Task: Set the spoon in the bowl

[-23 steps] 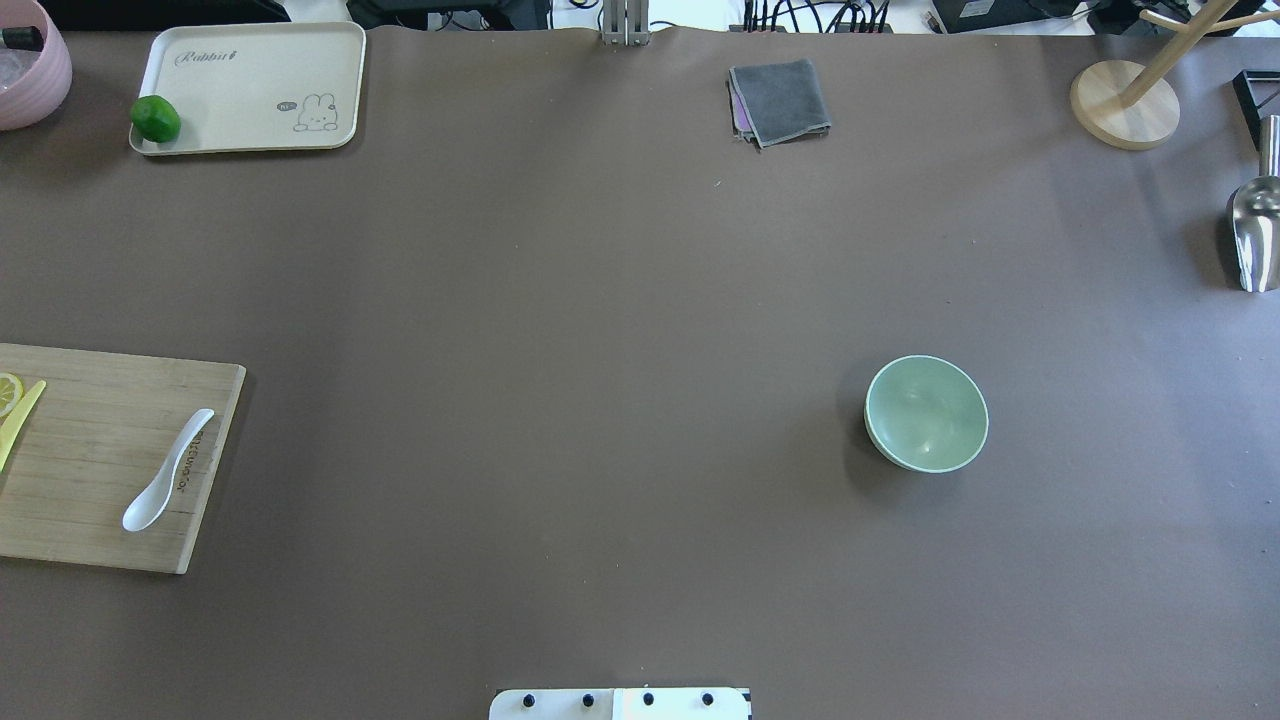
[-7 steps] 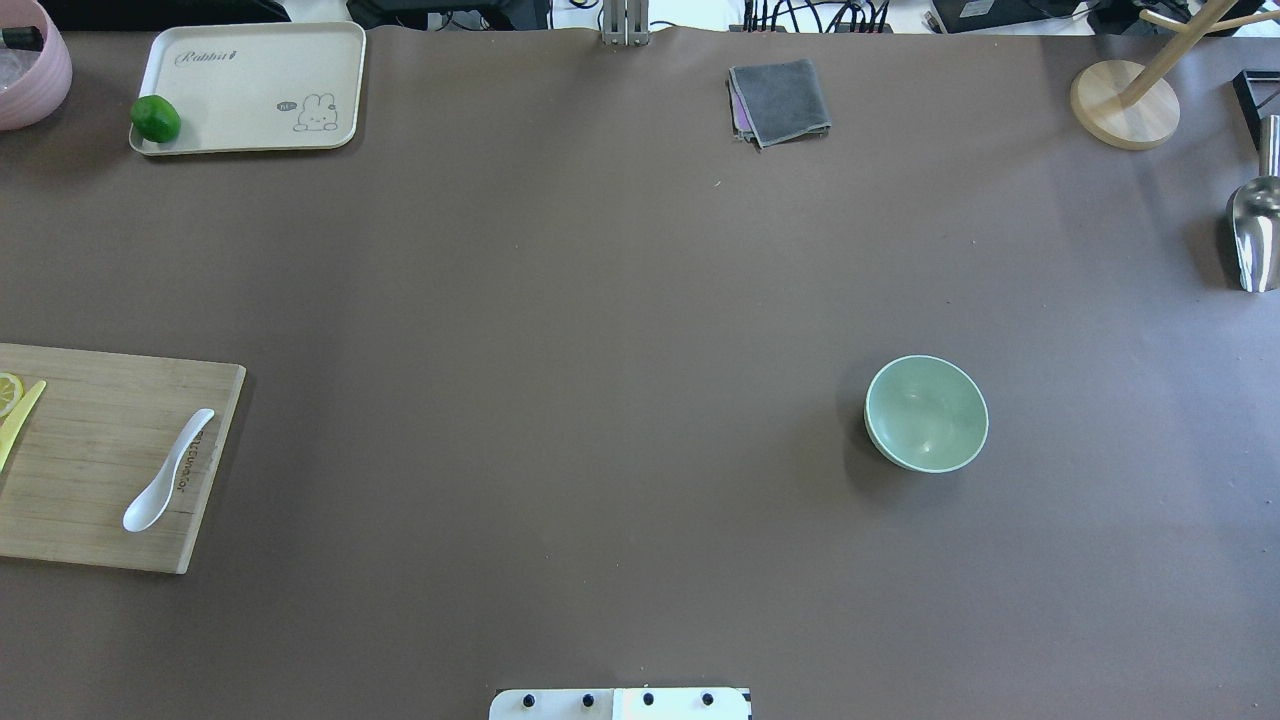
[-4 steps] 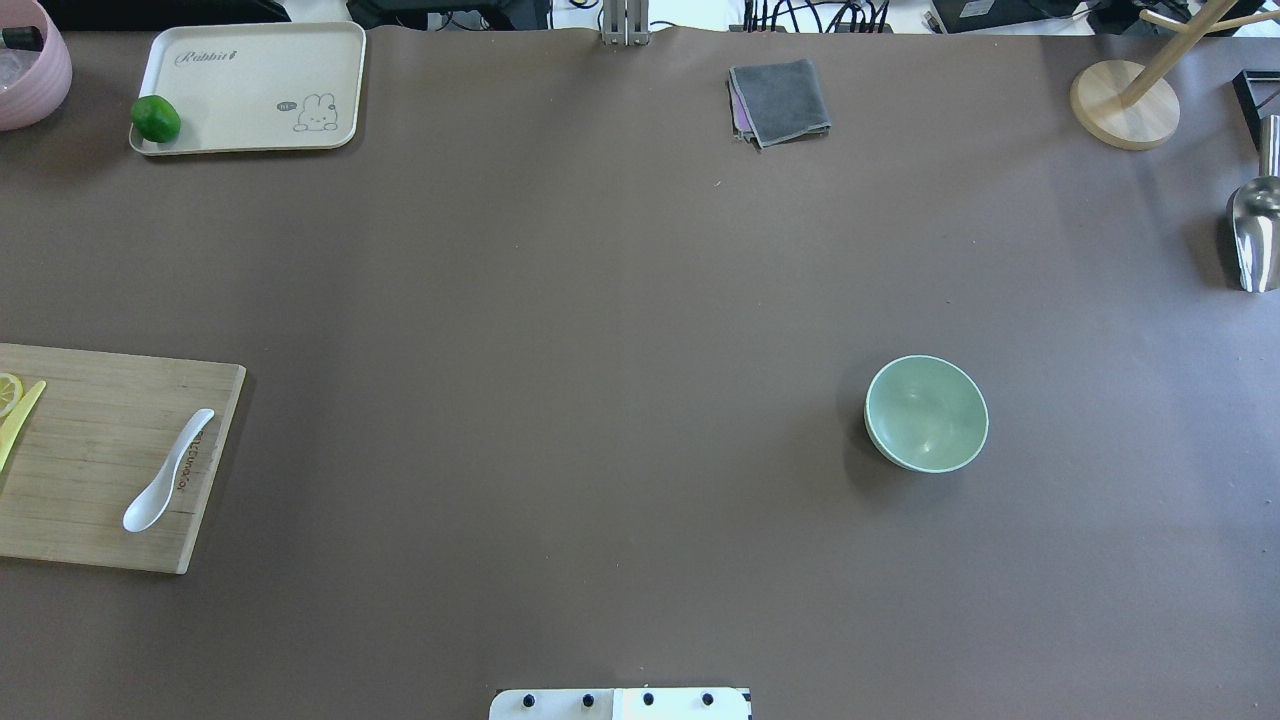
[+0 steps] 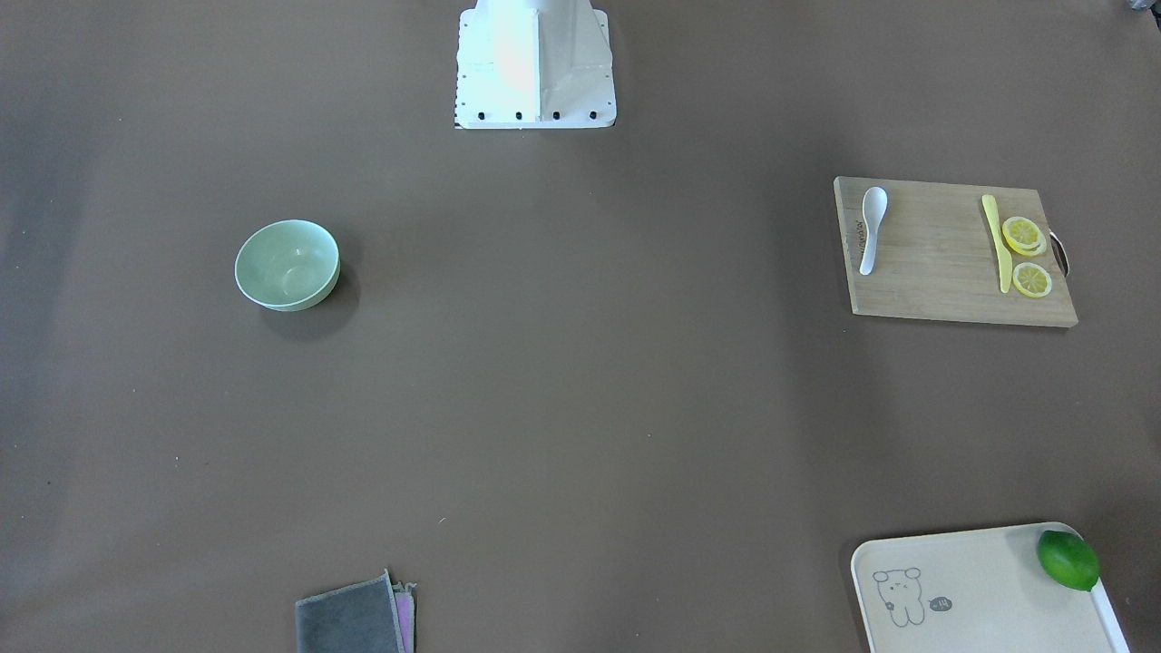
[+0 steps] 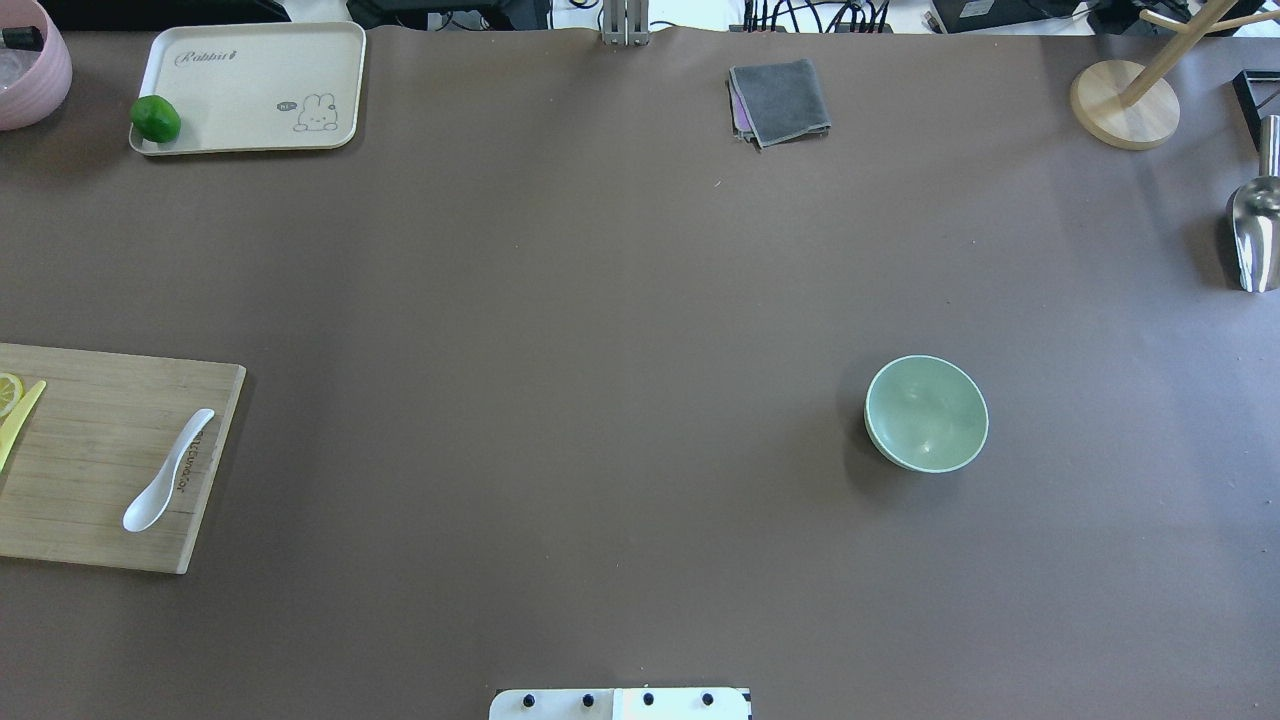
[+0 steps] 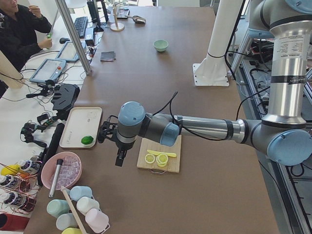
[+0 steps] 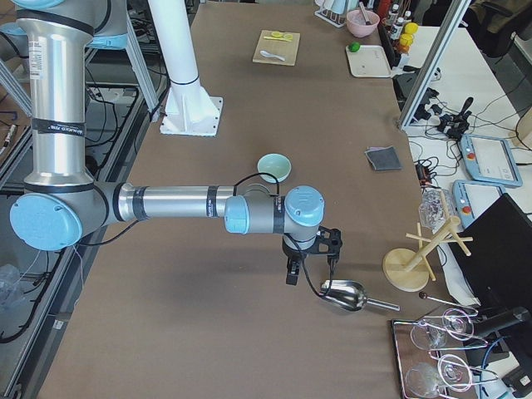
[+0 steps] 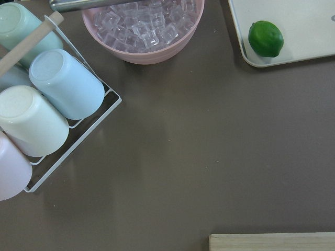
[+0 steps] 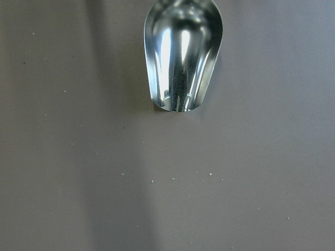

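Left fingers (image 6: 119,159) hover off the board (image 5: 90,460), apart from spoon (image 5: 168,470).

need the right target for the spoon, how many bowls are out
2: round pale mint-green bowl, empty, on the robot's right; round pink bowl of ice cubes, on its far left.

The tabletop (image 5: 600,300) is plain dark brown. The spoon (image 5: 166,473) is white and the bowl (image 5: 926,413) pale mint-green. The cutting board (image 5: 90,480) shows light wood grain, with a yellow knife (image 4: 999,243) and yellow lemon slices (image 4: 1023,234). The tray (image 5: 250,90) is cream with a rabbit drawing, the lime (image 5: 155,119) green, the cloth (image 5: 782,100) grey over purple, and the scoop (image 9: 181,52) mirror-silver.
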